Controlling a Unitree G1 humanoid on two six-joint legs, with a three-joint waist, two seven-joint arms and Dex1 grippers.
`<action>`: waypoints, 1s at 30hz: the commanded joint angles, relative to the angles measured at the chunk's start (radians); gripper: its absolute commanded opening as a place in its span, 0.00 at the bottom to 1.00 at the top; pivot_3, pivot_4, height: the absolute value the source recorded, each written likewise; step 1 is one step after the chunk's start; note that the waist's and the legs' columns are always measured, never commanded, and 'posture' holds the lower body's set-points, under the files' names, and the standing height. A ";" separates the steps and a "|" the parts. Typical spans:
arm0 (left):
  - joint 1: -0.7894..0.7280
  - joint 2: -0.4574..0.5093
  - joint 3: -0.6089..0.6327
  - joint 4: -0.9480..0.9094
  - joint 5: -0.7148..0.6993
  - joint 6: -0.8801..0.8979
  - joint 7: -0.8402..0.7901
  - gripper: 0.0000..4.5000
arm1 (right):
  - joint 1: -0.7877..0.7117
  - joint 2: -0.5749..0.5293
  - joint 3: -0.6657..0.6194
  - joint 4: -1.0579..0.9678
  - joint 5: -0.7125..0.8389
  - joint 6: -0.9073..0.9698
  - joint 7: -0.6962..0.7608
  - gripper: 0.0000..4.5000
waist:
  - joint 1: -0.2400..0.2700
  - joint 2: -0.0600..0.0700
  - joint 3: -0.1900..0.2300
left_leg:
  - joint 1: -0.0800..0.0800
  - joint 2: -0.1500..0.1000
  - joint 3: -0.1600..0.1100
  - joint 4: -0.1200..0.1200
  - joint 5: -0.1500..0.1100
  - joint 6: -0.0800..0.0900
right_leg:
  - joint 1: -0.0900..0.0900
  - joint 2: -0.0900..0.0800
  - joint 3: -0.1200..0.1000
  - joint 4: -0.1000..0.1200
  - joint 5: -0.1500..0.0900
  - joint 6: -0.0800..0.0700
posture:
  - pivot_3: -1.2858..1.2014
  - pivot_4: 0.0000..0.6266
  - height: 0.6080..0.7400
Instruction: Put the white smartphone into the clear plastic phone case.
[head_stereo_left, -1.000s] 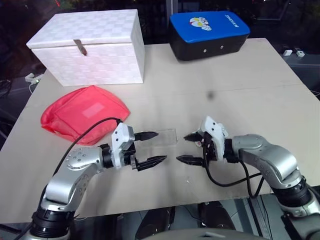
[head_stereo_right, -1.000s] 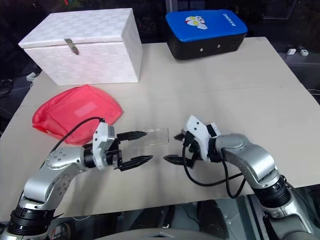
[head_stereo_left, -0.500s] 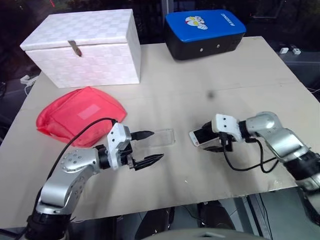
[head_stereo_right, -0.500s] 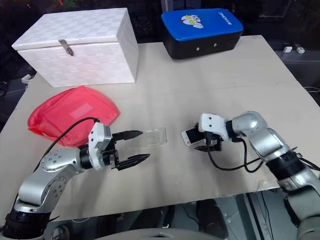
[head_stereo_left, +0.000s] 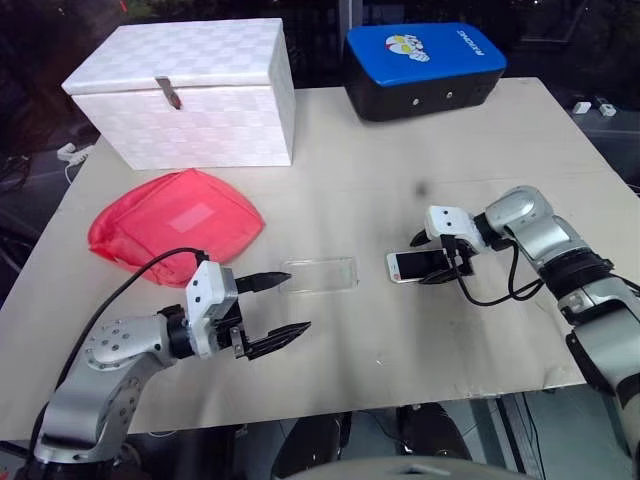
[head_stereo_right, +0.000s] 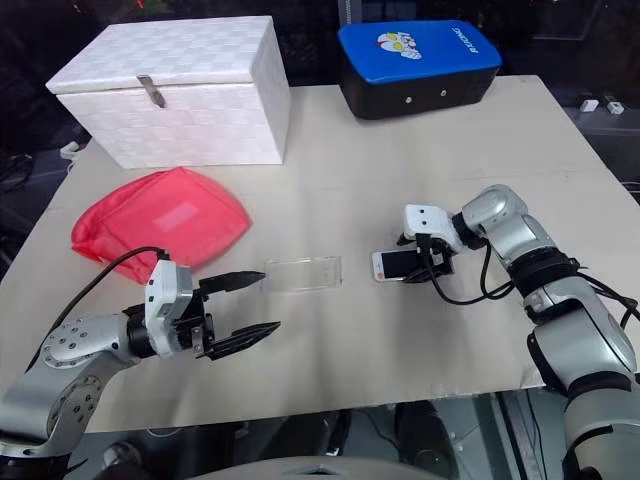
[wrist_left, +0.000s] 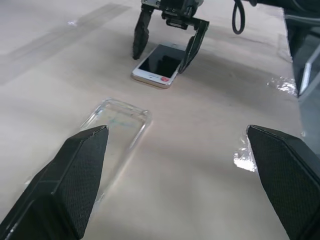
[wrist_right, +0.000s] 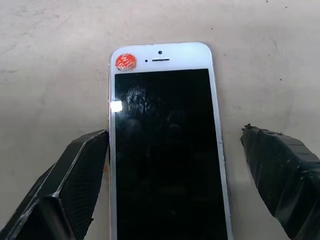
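My right gripper (head_stereo_left: 438, 262) hangs over the white phone (head_stereo_left: 412, 265), pointing down, jaws wide with 1 finger on each long side of it. In my right wrist view the phone's length runs straight along the line of my fingers (wrist_right: 75, 175), screen up, so closing should pinch it across its width. Neither finger clearly touches it yet.

The phone lies flat on the table (head_stereo_left: 520, 160), its long axis across the table toward the clear case (head_stereo_left: 320, 274), which sits near it on my left, lying the same way. My left gripper (head_stereo_left: 270, 308) is just beside the case, jaws wide and holding nothing, the upper finger reaching to the case's near end. So my right arm is the 1 for the phone, my left for steadying the case.

Writing: a round red sticker (wrist_right: 125, 62) sits on the phone's top corner with white letters too small to read. The blue-topped box (head_stereo_left: 425, 66) carries a cartoon figure and a white word along 1 edge that I cannot make out.
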 joint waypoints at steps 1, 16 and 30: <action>-0.011 0.017 0.013 -0.006 0.008 -0.011 0.005 1.00 | 0.085 -0.052 0.011 0.009 -0.072 0.078 -0.004 0.88 | 0.004 0.000 -0.002 | 0.000 0.000 0.000 0.000 0.000 0.000 | 0.000 0.000 0.000 0.000 0.000 0.000 | 0.52 0.24 1.00; -0.488 0.020 -0.398 0.427 0.313 -0.077 -0.152 1.00 | 0.363 -0.150 -0.236 -0.723 0.117 0.466 -0.101 0.63 | 0.022 0.003 -0.003 | -0.006 -0.002 -0.008 0.000 0.000 0.000 | -0.002 -0.001 -0.008 -0.004 0.000 0.000 | 0.52 0.24 1.00; -0.662 -0.114 -0.586 0.558 0.399 -0.078 -0.302 0.00 | 0.579 -0.254 -0.497 -1.336 0.375 0.905 -0.320 0.63 | 0.005 0.003 -0.003 | -0.018 -0.002 -0.007 0.005 0.000 0.000 | -0.014 -0.002 -0.008 0.001 0.000 0.000 | 0.52 0.24 1.00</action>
